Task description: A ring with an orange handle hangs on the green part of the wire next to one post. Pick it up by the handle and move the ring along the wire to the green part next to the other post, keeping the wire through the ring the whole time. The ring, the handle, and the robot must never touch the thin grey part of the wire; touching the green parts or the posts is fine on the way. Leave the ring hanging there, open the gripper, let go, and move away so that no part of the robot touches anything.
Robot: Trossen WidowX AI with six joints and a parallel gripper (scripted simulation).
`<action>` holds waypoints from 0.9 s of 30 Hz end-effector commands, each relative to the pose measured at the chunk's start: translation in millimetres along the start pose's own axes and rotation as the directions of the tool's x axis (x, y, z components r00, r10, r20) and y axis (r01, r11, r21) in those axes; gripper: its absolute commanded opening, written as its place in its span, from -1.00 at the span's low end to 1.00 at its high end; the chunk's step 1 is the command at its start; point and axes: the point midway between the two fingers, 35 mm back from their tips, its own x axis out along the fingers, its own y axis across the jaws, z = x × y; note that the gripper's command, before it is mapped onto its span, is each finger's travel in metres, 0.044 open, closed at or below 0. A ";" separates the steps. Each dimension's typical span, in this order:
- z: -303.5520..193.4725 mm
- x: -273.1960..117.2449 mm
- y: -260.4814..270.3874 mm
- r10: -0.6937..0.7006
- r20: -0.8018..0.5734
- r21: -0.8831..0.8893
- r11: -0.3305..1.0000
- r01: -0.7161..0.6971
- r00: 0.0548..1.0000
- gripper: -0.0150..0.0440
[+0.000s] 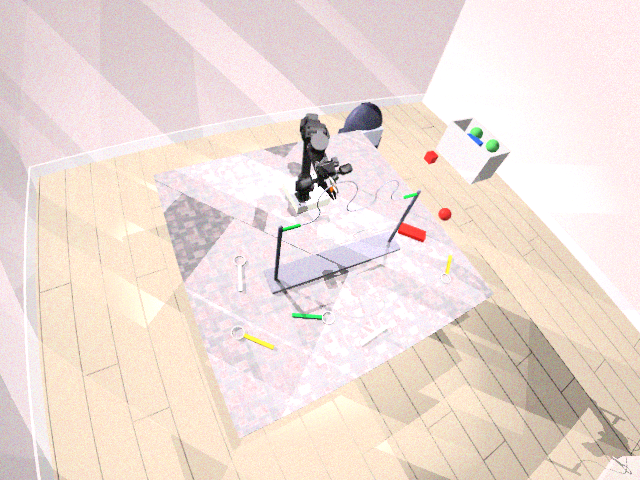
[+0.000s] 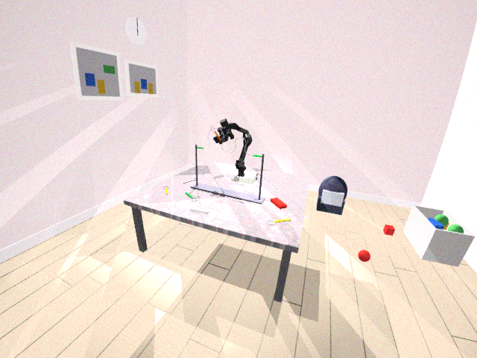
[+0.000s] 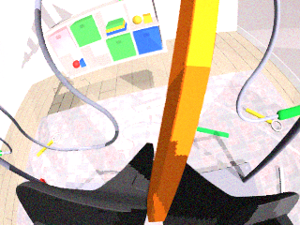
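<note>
"Exterior view, starting left?"
"Left post (image 1: 278, 253) (image 2: 196, 165) (image 3: 277, 152), lower than the fingers (image 1: 323, 190) (image 2: 216, 140); its green part (image 1: 291, 227) (image 2: 200, 148) (image 3: 291, 112) also left of them."
"And the fingers?"
"Narrow, clamped on the orange handle (image 1: 331, 189) (image 2: 218, 135) (image 3: 187, 94). Handle tilted; ring (image 2: 212, 127) above and left of them, small. Can't tell whether the wire passes through it."
"Further right?"
"Right post (image 1: 404, 217) (image 2: 261, 177) (image 3: 21, 171), right of the fingers and lower. Red block (image 1: 412, 232) (image 2: 278, 203) (image 3: 42, 181) beyond, on the bench (image 1: 232, 392) (image 2: 212, 225) (image 3: 141, 122)."
</note>
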 end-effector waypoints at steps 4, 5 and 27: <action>0.5 -0.2 -3.9 -0.059 0.018 -0.101 0.993 0.061 0.998 -1.00; 0.6 -0.1 -4.5 -0.066 0.021 -0.112 0.991 0.068 0.998 -1.00; 3.5 -0.4 -17.0 -0.208 0.091 -0.357 0.906 0.227 0.974 -1.00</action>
